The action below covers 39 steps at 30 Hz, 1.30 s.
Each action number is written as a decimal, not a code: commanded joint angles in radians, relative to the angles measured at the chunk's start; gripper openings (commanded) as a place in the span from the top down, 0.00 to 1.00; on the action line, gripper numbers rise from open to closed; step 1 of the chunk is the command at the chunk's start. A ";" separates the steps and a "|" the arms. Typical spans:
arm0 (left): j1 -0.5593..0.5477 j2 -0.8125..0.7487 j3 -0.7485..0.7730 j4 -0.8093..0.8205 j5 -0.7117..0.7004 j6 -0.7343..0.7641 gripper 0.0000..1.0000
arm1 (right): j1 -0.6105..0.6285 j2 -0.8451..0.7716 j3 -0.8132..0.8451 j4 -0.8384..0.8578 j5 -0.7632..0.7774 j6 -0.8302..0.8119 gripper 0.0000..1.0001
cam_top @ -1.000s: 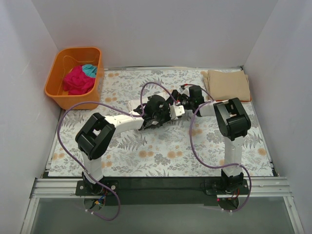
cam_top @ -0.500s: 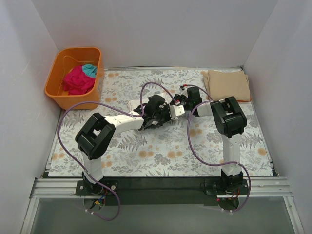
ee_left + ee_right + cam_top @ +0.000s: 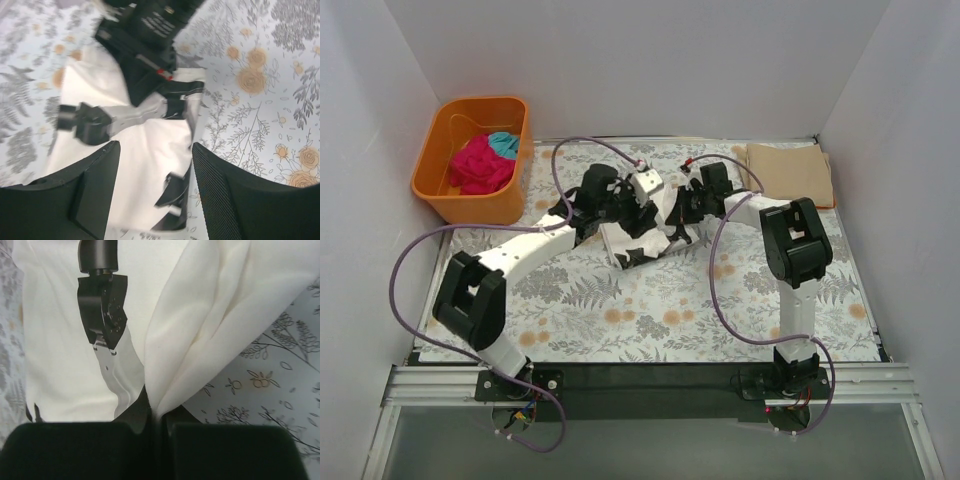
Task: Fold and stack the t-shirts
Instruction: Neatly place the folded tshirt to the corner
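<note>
There, the right hand (image 3: 155, 416) pinched a fold of the white black-blotched t-shirt (image 3: 638, 245); the left hand (image 3: 156, 170) hovered spread wide above it, cloth rumpled on the counter (image 3: 620, 310).

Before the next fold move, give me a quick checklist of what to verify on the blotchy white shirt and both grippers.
1. Right gripper pinching the white t-shirt with black blotches: ok, shut on a fold.
2. Left gripper gripping cloth: not ok, jaws apart above the shirt.
3. Shirt lying flat: not ok, bunched between the arms.
4. Folded tan t-shirt lying flat, far right: ok.
5. Other shirts out of the way: ok, magenta t-shirt and teal t-shirt sit in the orange plastic tub.
</note>
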 commanded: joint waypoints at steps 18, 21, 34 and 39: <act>0.085 -0.261 -0.066 -0.112 -0.025 -0.141 0.43 | -0.204 -0.038 0.455 -0.453 0.268 -0.620 0.99; 0.085 -0.265 -0.076 -0.109 -0.025 -0.140 0.43 | -0.226 -0.006 0.554 -0.490 0.282 -0.654 0.99; 0.083 -0.262 -0.085 -0.108 -0.034 -0.129 0.43 | -0.304 0.036 0.717 -0.570 0.318 -0.708 0.99; 0.083 -0.253 -0.086 -0.105 -0.027 -0.135 0.43 | -0.338 0.036 0.765 -0.595 0.311 -0.717 0.99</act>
